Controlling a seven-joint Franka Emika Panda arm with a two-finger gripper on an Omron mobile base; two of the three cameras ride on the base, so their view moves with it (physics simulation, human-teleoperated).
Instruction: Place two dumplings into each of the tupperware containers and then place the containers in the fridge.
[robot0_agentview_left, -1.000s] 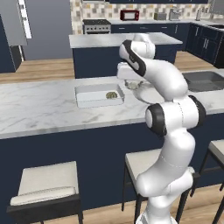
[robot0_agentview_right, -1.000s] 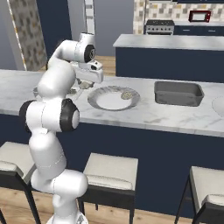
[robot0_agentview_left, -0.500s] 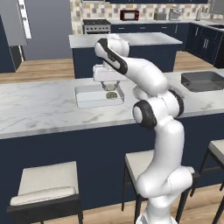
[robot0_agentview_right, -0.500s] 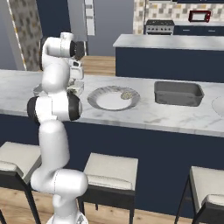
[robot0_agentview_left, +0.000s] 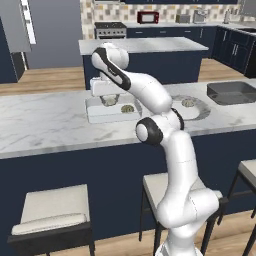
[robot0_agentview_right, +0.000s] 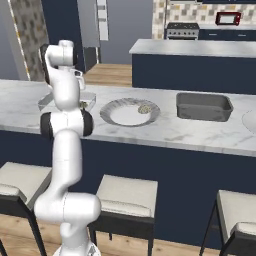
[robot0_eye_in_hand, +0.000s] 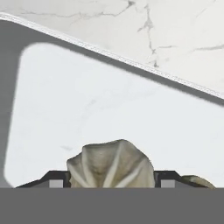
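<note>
The left base view looked forward from behind the arm's left, the right base view from its right; both shared the marble counter (robot0_agentview_left: 45, 120). The hand view looked close down into a tupperware container (robot0_eye_in_hand: 131, 109).

I see a white marble counter (robot0_agentview_left: 45, 120) with dark blue sides running across both base views. On it sits 1 tupperware container (robot0_agentview_left: 107, 111) at my left, holding 1 dumpling (robot0_agentview_left: 127, 108). Just right of it lies a round grey plate (robot0_agentview_right: 129, 113) with 1 dumpling on it (robot0_agentview_right: 144, 108). Farther right a dark grey tray (robot0_agentview_right: 203, 106) rests on the same top, apart from the plate.
</note>
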